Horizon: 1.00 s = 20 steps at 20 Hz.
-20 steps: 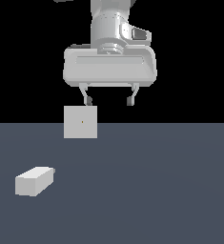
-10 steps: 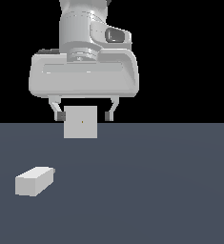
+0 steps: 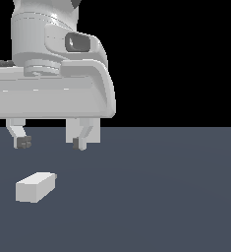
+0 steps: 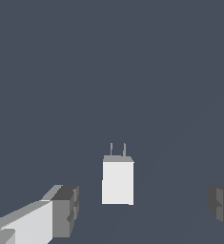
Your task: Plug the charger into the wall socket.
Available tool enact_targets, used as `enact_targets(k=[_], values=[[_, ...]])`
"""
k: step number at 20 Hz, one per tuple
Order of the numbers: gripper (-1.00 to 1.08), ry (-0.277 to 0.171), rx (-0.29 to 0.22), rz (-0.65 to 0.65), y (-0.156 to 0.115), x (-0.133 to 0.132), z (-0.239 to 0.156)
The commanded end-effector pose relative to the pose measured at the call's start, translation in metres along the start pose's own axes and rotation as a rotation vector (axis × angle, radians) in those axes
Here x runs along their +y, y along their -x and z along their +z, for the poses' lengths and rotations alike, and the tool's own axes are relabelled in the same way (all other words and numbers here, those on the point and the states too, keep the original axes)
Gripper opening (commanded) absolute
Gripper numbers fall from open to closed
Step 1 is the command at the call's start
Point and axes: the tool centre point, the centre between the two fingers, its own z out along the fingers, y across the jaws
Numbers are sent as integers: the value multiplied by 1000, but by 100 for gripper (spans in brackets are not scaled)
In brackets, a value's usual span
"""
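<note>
The jaws stand spread wide with nothing between them; in the exterior view the two pale grey fingers with dark pads (image 3: 24,142) hang below the broad hand, and the gripper (image 3: 51,143) hovers clear above the dark slate-blue counter (image 3: 161,197). In the wrist view only one grey finger and its dark pad (image 4: 66,209) show fully; the other pad is cut off at the frame's edge.

The small off-white rectangular block of the charger (image 3: 35,187) lies flat on the counter, below the jaws and apart from them, nearer the finger on the exterior view's left. The wrist view shows the charger (image 4: 117,181) in the gap between the fingers, two thin prongs standing out from its far end; in the exterior view only a faint nub marks that end.

The large white arm body fills the upper exterior view's left, cut off by the frame. The wall socket shows in part behind the finger on the exterior view's right, but cannot be made out in the wrist view.
</note>
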Motion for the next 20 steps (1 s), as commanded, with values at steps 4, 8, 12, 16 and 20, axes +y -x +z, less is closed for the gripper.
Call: enact_targets(k=[4,8,12,16,20], values=[[100,2,7,13,10,-12,10],[100,3,8,14,11,-14,12],[100,3,7,13,11,-13,13],[100,3,7,13,12,-13,24],[100,3,8,14,13,-13,42]])
